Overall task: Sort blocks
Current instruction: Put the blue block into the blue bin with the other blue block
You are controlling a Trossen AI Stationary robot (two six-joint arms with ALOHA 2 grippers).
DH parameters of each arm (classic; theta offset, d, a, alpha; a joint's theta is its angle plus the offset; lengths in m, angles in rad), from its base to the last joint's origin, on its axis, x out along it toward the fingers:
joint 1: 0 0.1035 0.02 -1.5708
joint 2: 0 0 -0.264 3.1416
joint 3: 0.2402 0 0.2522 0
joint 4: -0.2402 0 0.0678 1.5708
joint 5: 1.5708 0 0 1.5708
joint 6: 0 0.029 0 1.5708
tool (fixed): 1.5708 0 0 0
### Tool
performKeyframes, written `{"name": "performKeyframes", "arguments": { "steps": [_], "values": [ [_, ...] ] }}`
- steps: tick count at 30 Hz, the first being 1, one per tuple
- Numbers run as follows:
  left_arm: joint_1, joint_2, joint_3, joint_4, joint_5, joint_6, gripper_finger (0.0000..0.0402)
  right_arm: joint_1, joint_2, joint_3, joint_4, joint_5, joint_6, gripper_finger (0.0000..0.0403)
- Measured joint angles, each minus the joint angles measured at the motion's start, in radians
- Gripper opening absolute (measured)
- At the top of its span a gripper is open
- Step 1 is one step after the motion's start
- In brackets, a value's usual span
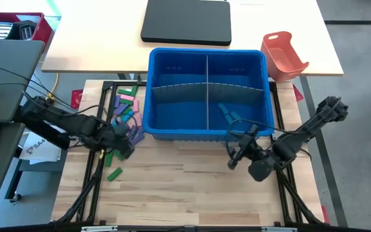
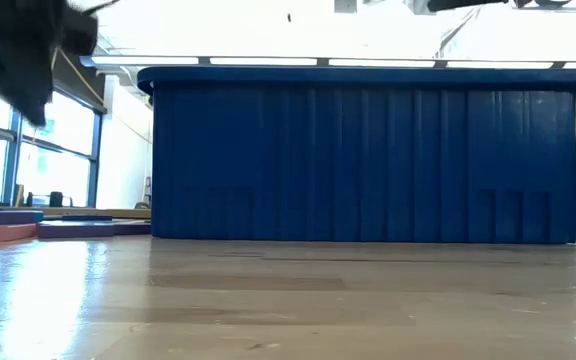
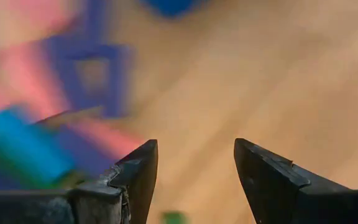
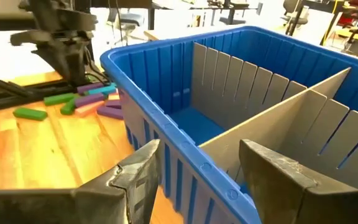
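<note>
A deep blue plastic bin with ribbed walls sits on the pale wooden worktop. Thin grey slotted divider sheets cut it into four compartments. A few blue blocks lie in the compartment nearest the right gripper; the other compartments show only bare blue floor.

The remaining blocks, small flat rectangles and wedges in green, pink, purple and blue, lie in a loose heap on the worktop just outside the bin's wall, ahead of the left gripper. One green block lies apart from the heap, behind those fingers.

The left gripper's dark, wedge-tipped fingers stand apart with nothing between them, well above the wood at the heap's edge. The right gripper's fingers are likewise spread and empty, just short of the bin's rolled rim, pointing at the divider sheets.

Beyond the bin, on a separate light table, lie a matte black rectangular case and an orange-red plastic tray.
</note>
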Motion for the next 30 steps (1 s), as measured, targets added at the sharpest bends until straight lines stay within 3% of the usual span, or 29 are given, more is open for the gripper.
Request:
{"name": "performKeyframes", "arguments": {
  "steps": [3, 6, 12, 17, 30],
  "values": [
    [0.072, 0.007, -0.011, -0.081, -0.056, -0.088, 0.0204, -0.002, 0.013, -0.002, 0.000, 0.001, 0.000, 0.0213],
    [0.180, 0.008, -0.021, -0.120, -0.031, -0.117, 0.0204, -0.003, 0.014, -0.002, 0.001, 0.001, -0.004, 0.0213],
    [0.416, 0.035, -0.086, -0.143, 0.053, -0.006, 0.0204, -0.003, 0.014, -0.002, 0.001, 0.002, -0.026, 0.0213],
    [0.557, 0.129, -0.091, -0.116, 0.054, 0.114, 0.0198, -0.003, 0.014, -0.001, 0.000, 0.002, -0.023, 0.0213],
    [0.746, 0.423, -0.086, -0.060, 0.091, 0.322, 0.0181, -0.002, 0.014, -0.001, -0.001, 0.001, -0.023, 0.0213]
  ]
}}
